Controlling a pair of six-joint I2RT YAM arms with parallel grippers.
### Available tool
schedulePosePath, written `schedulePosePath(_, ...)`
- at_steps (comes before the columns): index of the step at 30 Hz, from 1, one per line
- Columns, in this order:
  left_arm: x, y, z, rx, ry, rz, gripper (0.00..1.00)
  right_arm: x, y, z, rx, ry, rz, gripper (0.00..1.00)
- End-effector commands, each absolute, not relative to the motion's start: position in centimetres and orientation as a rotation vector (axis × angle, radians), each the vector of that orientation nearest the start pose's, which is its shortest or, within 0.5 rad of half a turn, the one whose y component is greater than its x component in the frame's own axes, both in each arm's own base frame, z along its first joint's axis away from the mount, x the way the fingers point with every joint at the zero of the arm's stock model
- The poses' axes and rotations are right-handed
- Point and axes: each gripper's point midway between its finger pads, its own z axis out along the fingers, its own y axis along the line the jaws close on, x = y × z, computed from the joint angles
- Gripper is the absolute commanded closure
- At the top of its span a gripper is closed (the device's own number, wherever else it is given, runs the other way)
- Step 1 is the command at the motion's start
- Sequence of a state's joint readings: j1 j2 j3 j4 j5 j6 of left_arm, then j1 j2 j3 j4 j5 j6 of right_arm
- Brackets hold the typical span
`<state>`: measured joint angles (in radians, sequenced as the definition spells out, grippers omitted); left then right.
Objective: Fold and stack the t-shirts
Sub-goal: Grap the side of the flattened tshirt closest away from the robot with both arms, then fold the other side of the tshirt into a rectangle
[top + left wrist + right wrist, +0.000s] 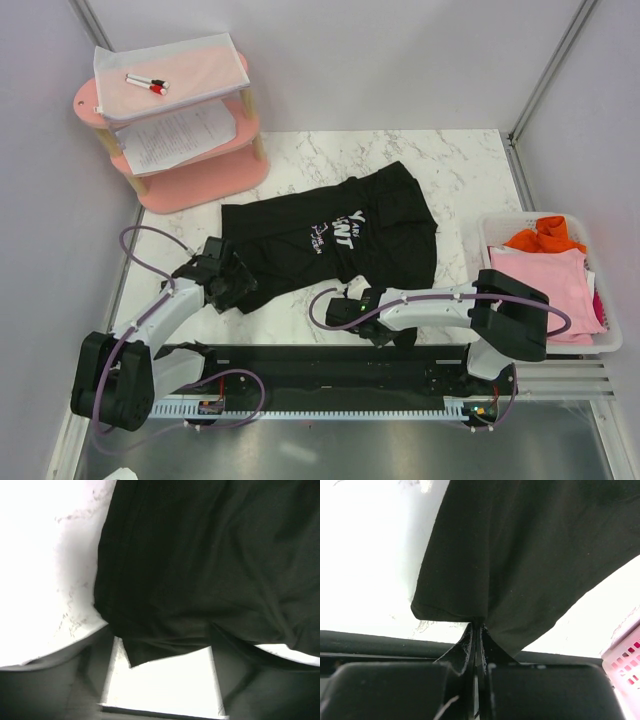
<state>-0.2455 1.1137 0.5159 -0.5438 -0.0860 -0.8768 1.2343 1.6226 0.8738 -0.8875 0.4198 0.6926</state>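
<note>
While its fingers press together, the right gripper (476,626) pinches the near hem of the black cloth t-shirt with white chest lettering (330,240), which lies spread mid-worktop. The left gripper (160,680) stands spread around the shirt's near-left corner. Bare white marble worktop (460,170) shows toward the far edge. At the right edge, a white plastic basket (612,340) holds a pink t-shirt (550,285) and an orange t-shirt (540,236).

Reaching low on both sides, with the left gripper (238,283) spread wide, the right forearm angled leftward, and the right gripper (476,626) pinched tight on the near edge of the black t-shirt (330,235).
</note>
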Motion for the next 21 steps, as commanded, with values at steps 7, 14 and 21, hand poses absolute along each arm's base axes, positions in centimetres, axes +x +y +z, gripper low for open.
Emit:
schedulePosePath(7,20.1,-6.6,1.7,-0.84,2.607,-0.198,0.98,12.4,19.0,2.2,-0.75,2.648,-0.404,1.0)
schedulePosePath(14,20.9,-6.5,5.0,-0.821,2.519,-0.241,0.98,14.3,18.7,5.7,-0.654,2.549,-0.414,1.0)
schedulePosePath(21,22.8,-6.7,7.9,-0.778,2.476,-0.25,0.98,19.6,18.3,10.3,-0.463,2.412,-0.419,1.0)
